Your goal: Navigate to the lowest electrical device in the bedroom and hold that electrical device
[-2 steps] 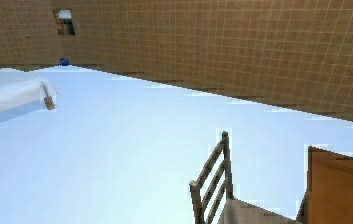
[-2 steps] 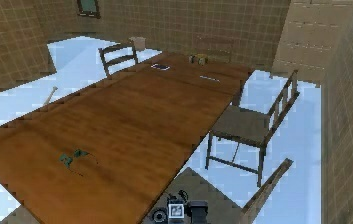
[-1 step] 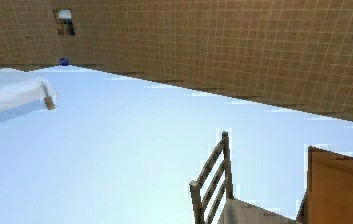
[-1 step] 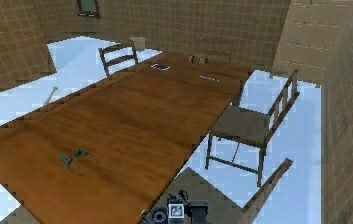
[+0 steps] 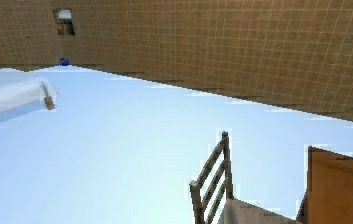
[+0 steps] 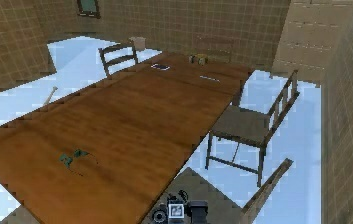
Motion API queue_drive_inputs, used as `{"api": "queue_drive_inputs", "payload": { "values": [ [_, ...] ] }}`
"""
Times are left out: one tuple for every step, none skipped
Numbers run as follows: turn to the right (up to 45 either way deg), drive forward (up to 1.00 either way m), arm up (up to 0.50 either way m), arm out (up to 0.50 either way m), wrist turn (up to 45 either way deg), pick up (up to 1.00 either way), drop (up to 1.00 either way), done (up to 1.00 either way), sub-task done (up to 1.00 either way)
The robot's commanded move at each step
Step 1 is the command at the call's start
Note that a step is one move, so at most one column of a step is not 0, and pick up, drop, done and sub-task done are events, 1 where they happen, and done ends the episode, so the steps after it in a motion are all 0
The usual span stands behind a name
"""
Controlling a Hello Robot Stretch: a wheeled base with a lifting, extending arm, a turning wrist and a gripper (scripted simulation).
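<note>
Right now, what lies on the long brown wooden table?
On the long brown wooden table: a small flat dark-edged object, a thin pale strip, a small greenish thing. Its left corner is cut off, unseen.

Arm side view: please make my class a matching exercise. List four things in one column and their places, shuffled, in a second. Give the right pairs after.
Things
1. small green thing
2. nearer chair
3. dark flat thing
4. dark frame

Places
A. on the brown wall, at the view's top edge
B. on the wooden table, near its near end
C. on the pale floor, at the table's right side
D. on the table, toward its far end

Pairs: 1-B, 2-C, 3-D, 4-A
</note>
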Motion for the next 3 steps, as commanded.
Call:
{"api": "queue_drive_inputs", "payload": {
  "values": [
    [0.0, 0.0, 0.0, 0.0, 45.0, 0.0, 0.0, 0.0, 0.0],
    [0.0, 0.0, 0.0, 0.0, 39.0, 0.0, 0.0, 0.0, 0.0],
    [0.0, 0.0, -0.3, 0.0, 0.0, 0.0, 0.0, 0.0, 0.0]
  ]
}}
